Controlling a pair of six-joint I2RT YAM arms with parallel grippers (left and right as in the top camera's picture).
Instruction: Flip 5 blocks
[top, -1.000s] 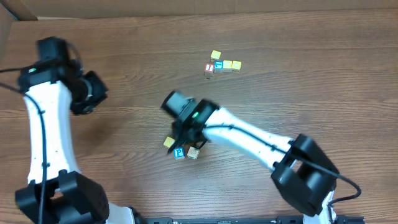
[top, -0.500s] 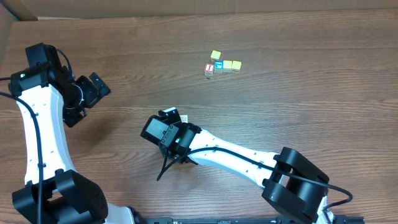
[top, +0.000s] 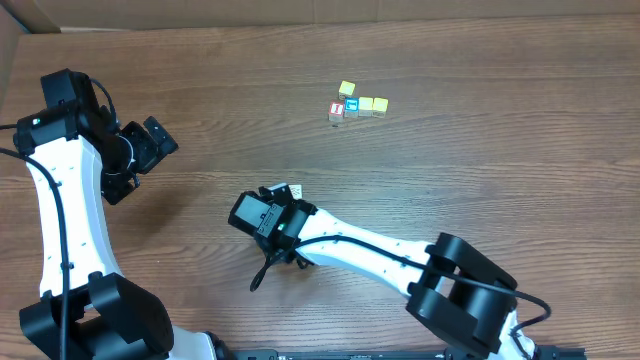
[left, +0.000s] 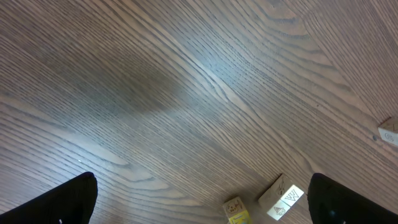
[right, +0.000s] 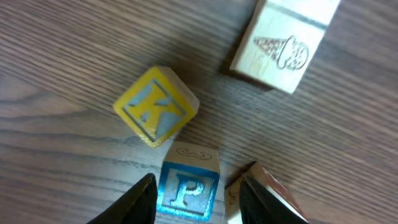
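Left claw (top: 152, 140) has sprung wide, empty; right claw (right: 198, 202) has slid toward me, half-open astride the blue P block (right: 188, 186). Flip count unreadable; that block likely still pending.

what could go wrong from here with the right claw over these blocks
1. The right claw straddles the blue P block with the tan block right beside one finger; closing may pinch or drag both.
2. The yellow K block sits close by, so flipping could knock it.

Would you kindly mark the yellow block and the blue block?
yellow block (right: 155, 107): right wrist view, on its K face.
blue block (right: 186, 191): right wrist view, on the P.
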